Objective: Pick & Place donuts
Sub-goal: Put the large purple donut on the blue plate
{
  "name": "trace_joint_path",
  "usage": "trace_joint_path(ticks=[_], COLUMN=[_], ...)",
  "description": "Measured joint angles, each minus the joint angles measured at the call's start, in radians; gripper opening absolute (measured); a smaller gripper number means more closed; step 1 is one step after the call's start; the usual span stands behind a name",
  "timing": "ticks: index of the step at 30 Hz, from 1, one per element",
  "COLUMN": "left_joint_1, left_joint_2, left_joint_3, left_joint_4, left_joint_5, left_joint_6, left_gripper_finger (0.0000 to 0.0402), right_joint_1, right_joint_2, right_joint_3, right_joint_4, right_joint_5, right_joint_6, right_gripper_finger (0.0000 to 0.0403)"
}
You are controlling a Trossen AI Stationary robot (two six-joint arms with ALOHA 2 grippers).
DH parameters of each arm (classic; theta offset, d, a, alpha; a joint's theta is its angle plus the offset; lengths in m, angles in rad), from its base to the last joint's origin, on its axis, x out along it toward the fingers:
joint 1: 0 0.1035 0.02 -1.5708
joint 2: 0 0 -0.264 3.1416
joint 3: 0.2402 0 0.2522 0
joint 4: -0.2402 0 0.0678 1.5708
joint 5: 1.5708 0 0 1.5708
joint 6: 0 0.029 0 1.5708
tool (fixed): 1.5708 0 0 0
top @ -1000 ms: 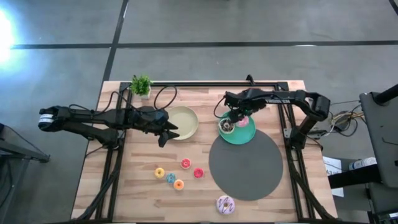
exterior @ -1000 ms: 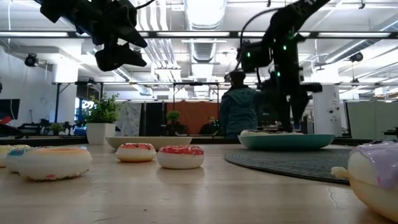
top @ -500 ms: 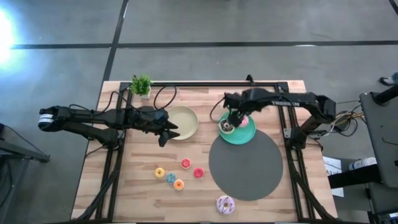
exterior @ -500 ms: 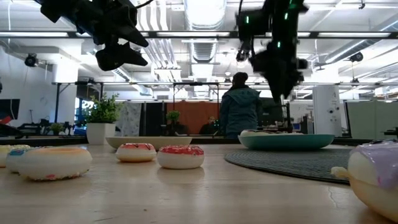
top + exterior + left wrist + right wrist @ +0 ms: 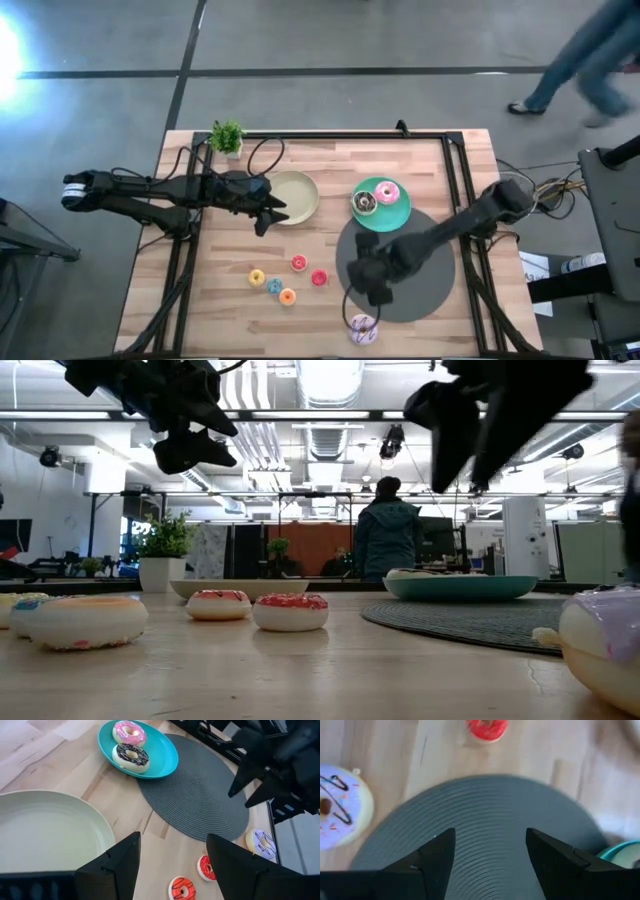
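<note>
Lilac donut (image 5: 362, 329) lies just beyond right gripper (image 5: 372, 290), jaws spread, empty, over mat (image 5: 420, 285).

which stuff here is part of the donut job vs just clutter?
Job: pink donut, brown donut, lilac donut, five small donuts, teal plate, beige plate.
Clutter: plant, grey mat.

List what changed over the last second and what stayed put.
The right gripper, fingers open and empty, swung from the teal plate across the grey mat toward the lilac donut. The pink donut and brown donut stay on the plate. The left gripper, open by the beige plate, did not move.
</note>
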Motion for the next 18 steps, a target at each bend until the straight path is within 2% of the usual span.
trace_joint_path(ticks=[3,10,18], left_joint_1=[0.000,0.000,-0.001], left_joint_2=[0.000,0.000,0.000], left_joint_3=[0.000,0.000,-0.010], left_joint_4=[-0.005,-0.014,-0.014], left_joint_5=[0.015,0.017,0.018], left_joint_6=[-0.001,0.004,0.018], left_gripper_finger=[0.0202,0.0202,0.0202], right_joint_1=[0.062,0.145,0.179], right_joint_2=[0.072,0.222,0.347], right_joint_3=[0.066,0.191,0.303], right_joint_4=[-0.054,-0.054,-0.039], right_joint_5=[-0.017,-0.171,-0.183], right_joint_6=[0.093,0.440,0.491], right_gripper_finger=[0.0235,0.0228,0.0228])
